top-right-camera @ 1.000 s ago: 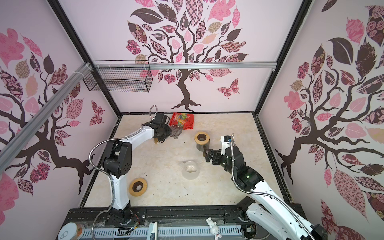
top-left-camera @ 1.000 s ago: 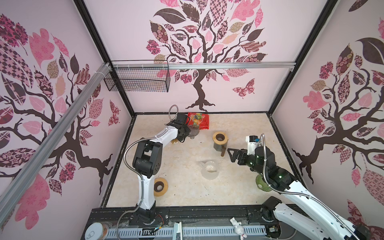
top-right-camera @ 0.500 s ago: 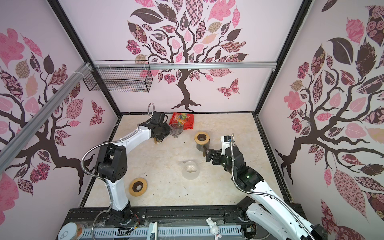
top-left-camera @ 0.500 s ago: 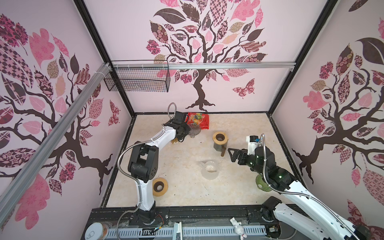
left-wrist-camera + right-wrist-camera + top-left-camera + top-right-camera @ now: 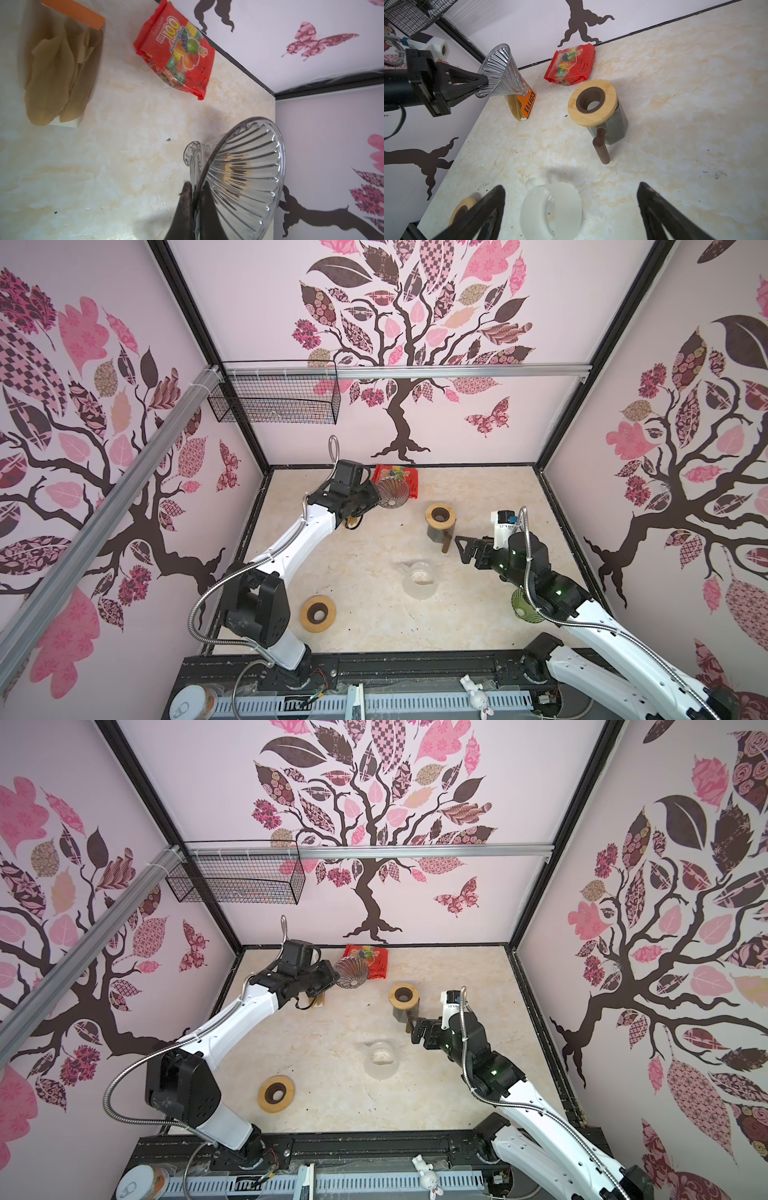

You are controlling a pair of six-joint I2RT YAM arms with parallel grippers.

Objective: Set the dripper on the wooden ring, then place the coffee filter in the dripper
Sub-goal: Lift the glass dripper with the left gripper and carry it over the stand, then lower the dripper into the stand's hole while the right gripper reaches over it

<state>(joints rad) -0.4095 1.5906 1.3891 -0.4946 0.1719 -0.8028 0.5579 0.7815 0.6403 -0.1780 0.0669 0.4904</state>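
The dripper (image 5: 392, 493) (image 5: 352, 972) is a ribbed clear glass cone. It hangs tilted above the table's back left. My left gripper (image 5: 196, 187) (image 5: 485, 80) is shut on its rim, one finger inside the cone and one outside. The coffee filter pack (image 5: 56, 83) (image 5: 519, 106), brown papers in a sleeve with an orange COFFEE label, stands on the table just below the dripper. My right gripper (image 5: 571, 187) (image 5: 461, 549) is open and empty, over the middle right of the table.
A dark jar with a wooden ring lid (image 5: 440, 516) (image 5: 593, 104) and a brown handle stands mid-table. A frosted glass pitcher (image 5: 419, 578) (image 5: 550, 209) lies below my right gripper. A red candy bag (image 5: 401, 479) (image 5: 176, 60) lies at the back wall, and a wooden ring (image 5: 318, 612) at the front left.
The left arm's elbow has swung toward the front left while its gripper stays at the dripper, which has shifted slightly. The right arm has hardly moved.
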